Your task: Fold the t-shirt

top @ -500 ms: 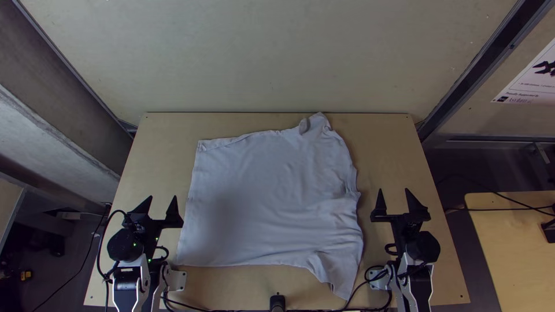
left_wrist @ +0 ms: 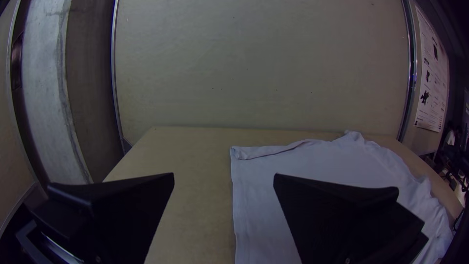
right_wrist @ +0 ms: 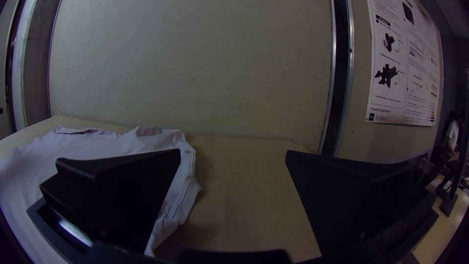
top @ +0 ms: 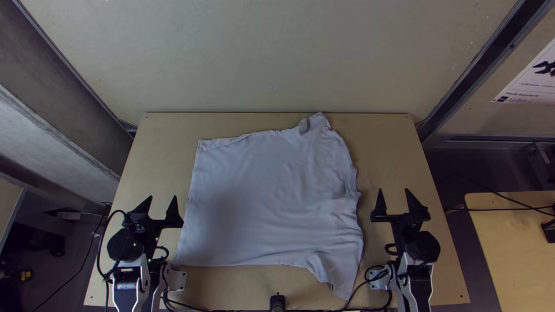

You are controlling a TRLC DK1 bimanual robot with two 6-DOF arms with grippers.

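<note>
The left claw (top: 162,199) and the right claw (top: 393,192) are both released, fingers wide apart, one on each side of the t-shirt (top: 266,196). It lies spread on the tabletop (top: 162,133), its right side rumpled, a far corner bunched. Black cables (top: 364,283) run close by its near right corner; a small black post (top: 277,301) stands at the near edge. Beyond the far edge rises a pale wall (top: 277,58); a poster (top: 535,75) hangs off right, above another table (top: 509,225).
</note>
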